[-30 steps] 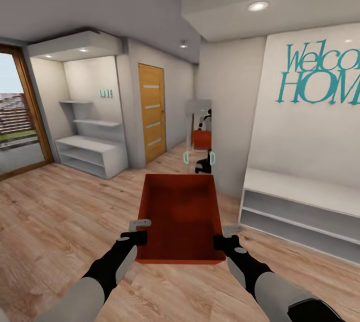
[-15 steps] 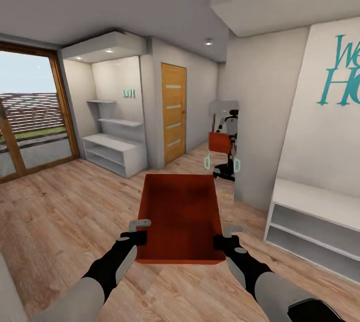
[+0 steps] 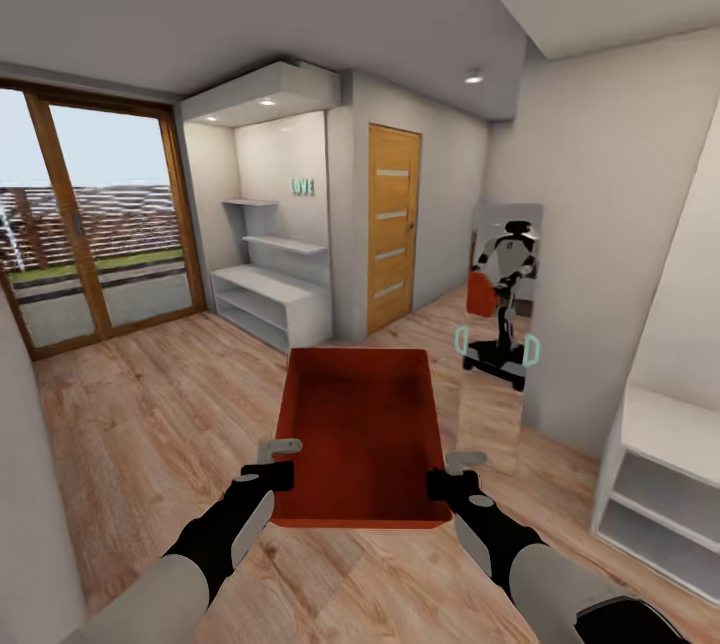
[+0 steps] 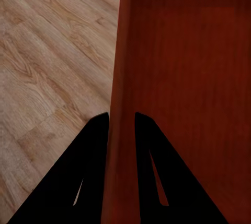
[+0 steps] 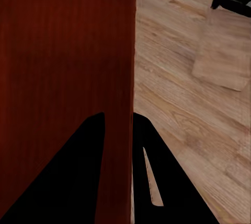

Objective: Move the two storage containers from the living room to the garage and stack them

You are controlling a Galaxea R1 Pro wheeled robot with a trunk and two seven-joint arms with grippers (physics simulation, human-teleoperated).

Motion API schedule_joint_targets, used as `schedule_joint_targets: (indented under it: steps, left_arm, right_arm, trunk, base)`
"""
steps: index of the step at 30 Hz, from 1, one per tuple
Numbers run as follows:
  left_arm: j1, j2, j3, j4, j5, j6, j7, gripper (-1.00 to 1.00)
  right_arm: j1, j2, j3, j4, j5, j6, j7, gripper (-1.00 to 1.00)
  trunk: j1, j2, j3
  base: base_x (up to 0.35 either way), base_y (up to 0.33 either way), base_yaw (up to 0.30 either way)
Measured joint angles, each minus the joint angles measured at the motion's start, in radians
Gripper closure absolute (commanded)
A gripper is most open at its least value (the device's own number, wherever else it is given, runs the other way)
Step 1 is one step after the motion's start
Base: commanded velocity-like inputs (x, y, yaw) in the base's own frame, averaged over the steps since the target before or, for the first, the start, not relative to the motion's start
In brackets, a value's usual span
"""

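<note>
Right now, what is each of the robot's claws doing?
Left gripper: shut on the left wall of the open orange-red rectangular bin.
Right gripper: shut on the bin's right wall.

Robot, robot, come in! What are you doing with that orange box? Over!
Left tool shut on storage container wall, right tool shut on opposite wall. Container carried level, empty, over wood floor. Standing mirror ahead right, wooden door beyond.
</note>
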Motion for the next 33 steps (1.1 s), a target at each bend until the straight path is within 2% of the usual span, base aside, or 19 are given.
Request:
schedule_joint_targets:
  steps: [12, 33]
  left_arm:
    - [0.000, 0.000, 0.000, 0.000, 0.000, 0.000, 0.000, 1.00]
    - [0.000, 0.000, -0.001, 0.000, 0.001, 0.000, 0.000, 1.00]
  right_arm:
    - [0.000, 0.000, 0.000, 0.000, 0.000, 0.000, -0.001, 1.00]
    - [0.000, 0.000, 0.000, 0.000, 0.000, 0.000, 0.000, 1.00]
  trunk:
    - [0.000, 0.000, 0.000]
    - [0.000, 0.000, 0.000]
  base:
    - [0.323, 0.000, 0.247]
    - [0.323, 0.000, 0.010]
